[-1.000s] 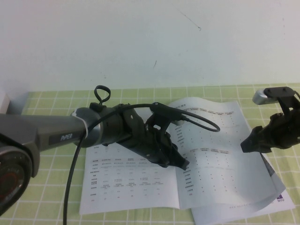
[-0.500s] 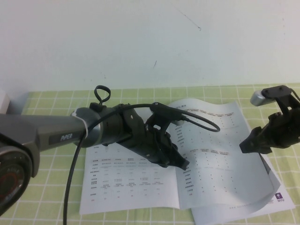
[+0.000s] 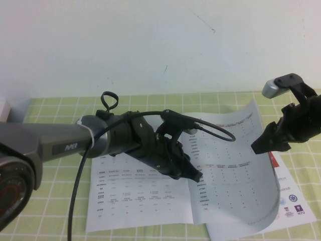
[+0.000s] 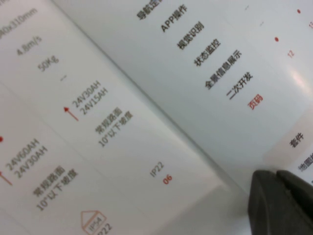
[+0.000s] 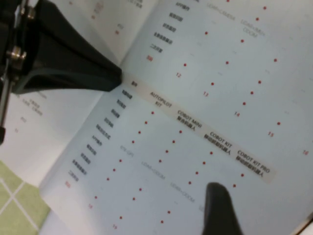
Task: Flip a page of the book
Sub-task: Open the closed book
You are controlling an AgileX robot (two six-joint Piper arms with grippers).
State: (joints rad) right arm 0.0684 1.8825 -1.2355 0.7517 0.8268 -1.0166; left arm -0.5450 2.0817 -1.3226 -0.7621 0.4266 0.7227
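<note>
On the green checked tablecloth (image 3: 50, 201), the thin white paper book (image 3: 140, 193) is lying open. Its right-hand white dotted-table page (image 3: 235, 165) is curling upward at the outer edge. The black right gripper (image 3: 261, 146) is hovering beside that edge, fingers spread wide. The black left gripper (image 3: 196, 176) is pressing near the spine, fingertips together.

The raised camera looks down at the book (image 3: 200, 170); both wrist cameras hover close over its pages.
</note>
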